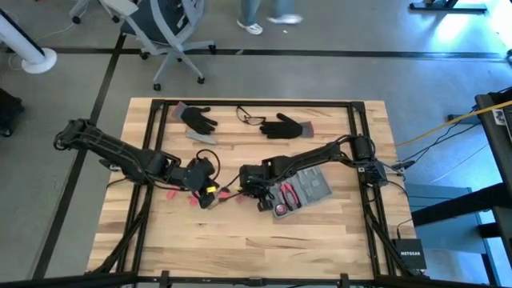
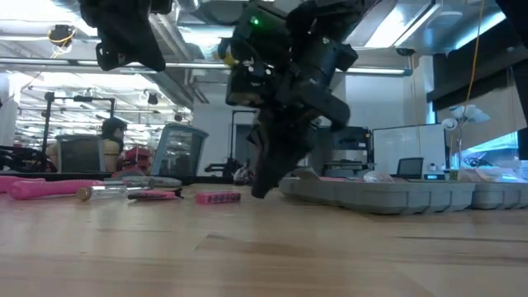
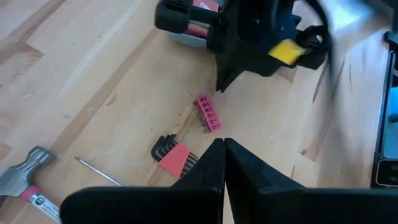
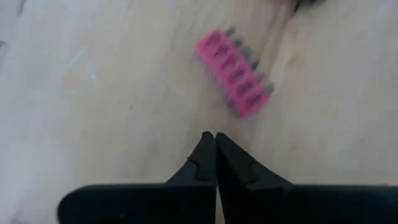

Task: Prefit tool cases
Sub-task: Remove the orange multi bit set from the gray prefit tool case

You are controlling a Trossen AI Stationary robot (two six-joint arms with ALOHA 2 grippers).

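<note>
High view: left gripper is seen clenched, empty, left of centre; right gripper is clenched on nothing beside the bit holder; the case lies open to the right. Jaws should be reopened and centred over the holder. Case slots are barely made out.

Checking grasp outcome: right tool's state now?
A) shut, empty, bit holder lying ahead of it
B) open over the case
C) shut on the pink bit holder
A: the right tool has its fingers pressed together with nothing between, and the bit holder lies on the table beyond them.
</note>
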